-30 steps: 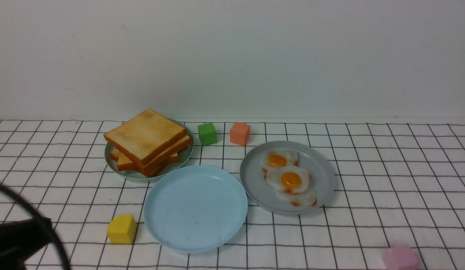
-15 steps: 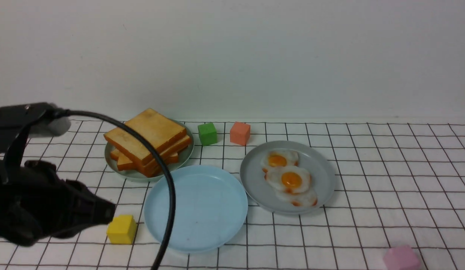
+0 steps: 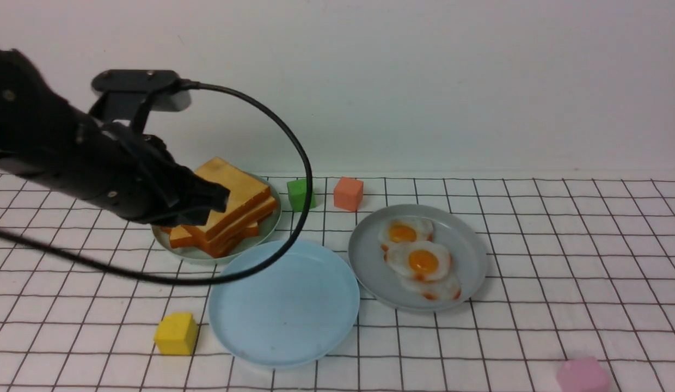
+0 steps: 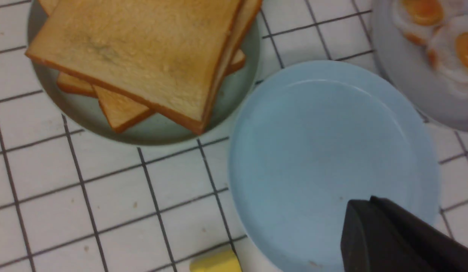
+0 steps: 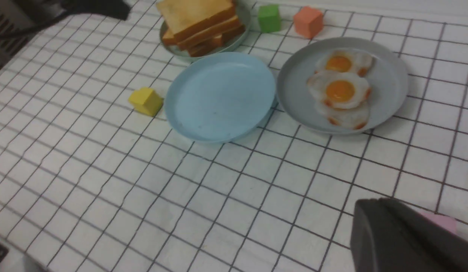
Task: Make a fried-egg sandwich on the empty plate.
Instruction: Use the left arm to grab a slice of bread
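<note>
The sky-blue plate (image 3: 286,302) lies at the front centre with nothing on it; it also shows in the left wrist view (image 4: 324,151) and the right wrist view (image 5: 220,96). A stack of toast slices (image 3: 237,204) sits on the pale green plate (image 3: 193,253). Three fried eggs (image 3: 422,261) lie on the grey plate (image 3: 471,256). My left gripper (image 3: 220,197) is shut and empty, in the air in front of the toast stack's left side. My right gripper (image 5: 370,206) is shut and empty, above the near right of the table.
A green cube (image 3: 300,194) and a salmon cube (image 3: 348,193) stand behind the plates. A yellow cube (image 3: 176,333) sits left of the blue plate. A pink cube (image 3: 581,374) lies at the front right. The left arm's black cable (image 3: 302,163) loops over the blue plate's far edge.
My left arm has come down a little from the front left corner and swung forward and right, to the toast stack. The plates, food and cubes have not moved.
</note>
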You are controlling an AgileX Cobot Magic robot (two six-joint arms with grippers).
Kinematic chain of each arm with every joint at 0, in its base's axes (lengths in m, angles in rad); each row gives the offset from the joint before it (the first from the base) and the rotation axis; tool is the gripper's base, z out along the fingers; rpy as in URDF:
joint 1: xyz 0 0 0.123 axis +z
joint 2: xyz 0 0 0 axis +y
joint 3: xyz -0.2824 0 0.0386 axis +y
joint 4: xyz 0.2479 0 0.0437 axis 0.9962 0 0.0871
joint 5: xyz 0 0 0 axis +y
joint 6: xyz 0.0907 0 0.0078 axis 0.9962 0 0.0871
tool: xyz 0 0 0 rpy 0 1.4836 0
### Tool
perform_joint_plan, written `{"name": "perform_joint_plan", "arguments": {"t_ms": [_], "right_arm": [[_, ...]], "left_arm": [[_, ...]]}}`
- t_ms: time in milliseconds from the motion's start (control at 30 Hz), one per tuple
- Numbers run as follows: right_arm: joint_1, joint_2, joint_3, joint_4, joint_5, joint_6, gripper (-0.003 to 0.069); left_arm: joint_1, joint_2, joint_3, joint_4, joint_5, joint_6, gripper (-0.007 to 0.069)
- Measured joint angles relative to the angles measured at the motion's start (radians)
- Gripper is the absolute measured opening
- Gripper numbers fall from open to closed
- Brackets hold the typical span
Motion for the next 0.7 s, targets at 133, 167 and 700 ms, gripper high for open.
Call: {"name": "perform_joint_plan", "arguments": {"t_ms": [133, 167, 700], "right_arm": [[0.061, 0.06, -0.058, 0.022, 0.022, -0.019, 0.0003], [0.064, 0.061, -0.058, 0.023, 0.022, -0.02, 0.0003], [0.086, 0.067, -0.064, 0.029, 0.021, -0.048, 0.0015]], "left_arm": [[0.0, 0.161, -0.117, 0.094, -0.015, -0.01, 0.0052], [0.0, 0.177, -0.129, 0.105, -0.015, -0.01, 0.0065], [0.001, 0.473, -0.286, 0.345, -0.199, -0.013, 0.0421]]}}
